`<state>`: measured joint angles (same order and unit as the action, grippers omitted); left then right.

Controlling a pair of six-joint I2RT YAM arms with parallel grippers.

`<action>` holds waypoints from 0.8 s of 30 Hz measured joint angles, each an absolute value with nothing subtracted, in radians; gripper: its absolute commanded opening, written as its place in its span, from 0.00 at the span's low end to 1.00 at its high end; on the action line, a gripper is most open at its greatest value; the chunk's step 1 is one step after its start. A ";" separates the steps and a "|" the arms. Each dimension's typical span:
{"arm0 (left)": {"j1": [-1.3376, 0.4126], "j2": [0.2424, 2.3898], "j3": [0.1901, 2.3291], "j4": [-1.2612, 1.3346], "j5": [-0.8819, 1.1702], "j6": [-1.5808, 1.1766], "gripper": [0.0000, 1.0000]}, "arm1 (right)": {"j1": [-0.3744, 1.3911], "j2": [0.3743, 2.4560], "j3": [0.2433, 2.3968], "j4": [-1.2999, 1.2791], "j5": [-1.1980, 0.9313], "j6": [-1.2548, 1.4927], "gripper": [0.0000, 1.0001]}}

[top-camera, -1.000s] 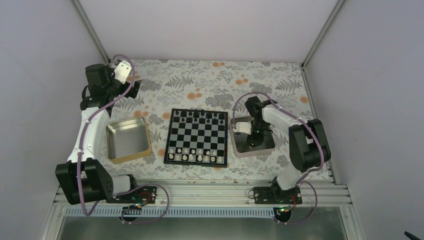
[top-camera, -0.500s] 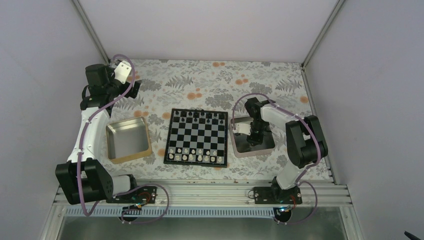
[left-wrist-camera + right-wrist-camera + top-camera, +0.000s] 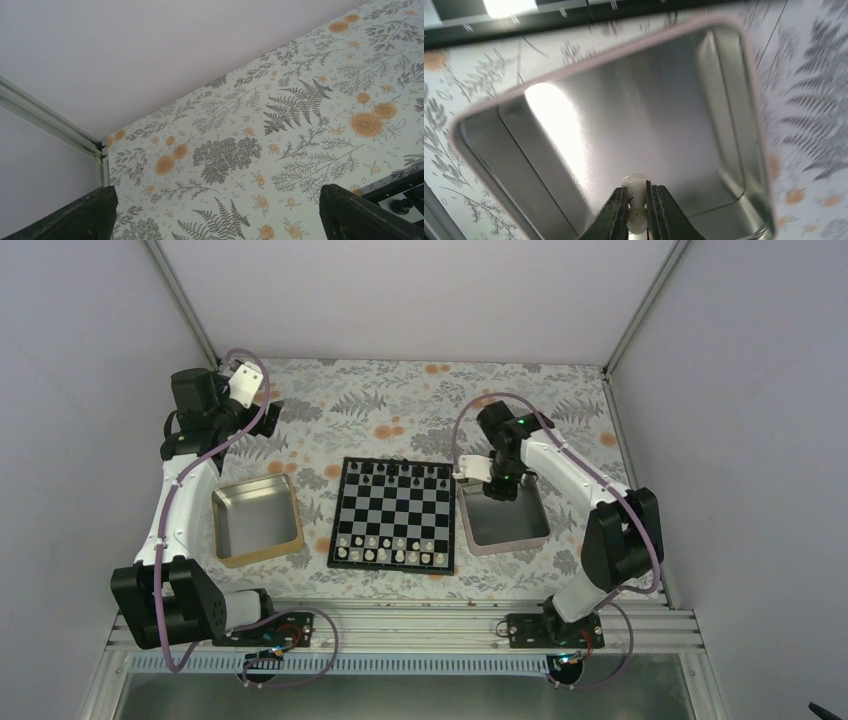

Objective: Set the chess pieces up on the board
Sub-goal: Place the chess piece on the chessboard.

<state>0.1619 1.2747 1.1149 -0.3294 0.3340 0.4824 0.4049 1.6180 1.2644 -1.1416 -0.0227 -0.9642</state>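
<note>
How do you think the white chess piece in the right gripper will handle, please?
The chess piece looks rigid and glossy, so it may swivel in the right gripper. Tiny and rounded, it probably weighs little and could tip or roll once released.

We get soft, even overhead light in the top view, w/ only faint shadows on the floral tablecloth (image 3: 400, 400). Right wrist cam: big blown-out glare streak on the metal tray (image 3: 664, 115) floor, rim & cloth smeared toward the edges, white chess piece (image 3: 636, 200) up close slightly soft. Left wrist pic is bright & fairly sharp on the cloth.
</note>
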 measured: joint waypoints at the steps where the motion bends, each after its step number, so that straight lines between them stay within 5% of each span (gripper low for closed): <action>1: 0.162 1.274 1.115 -0.330 0.334 0.482 1.00 | 0.427 1.618 1.283 -1.149 -0.019 -0.960 0.10; 12: 0.162 1.274 1.115 -0.331 0.334 0.482 1.00 | 0.746 1.694 1.361 -1.179 -0.049 -0.913 0.11; 24: 0.162 1.274 1.115 -0.331 0.334 0.482 1.00 | 0.852 1.776 1.300 -1.126 -0.122 -0.896 0.11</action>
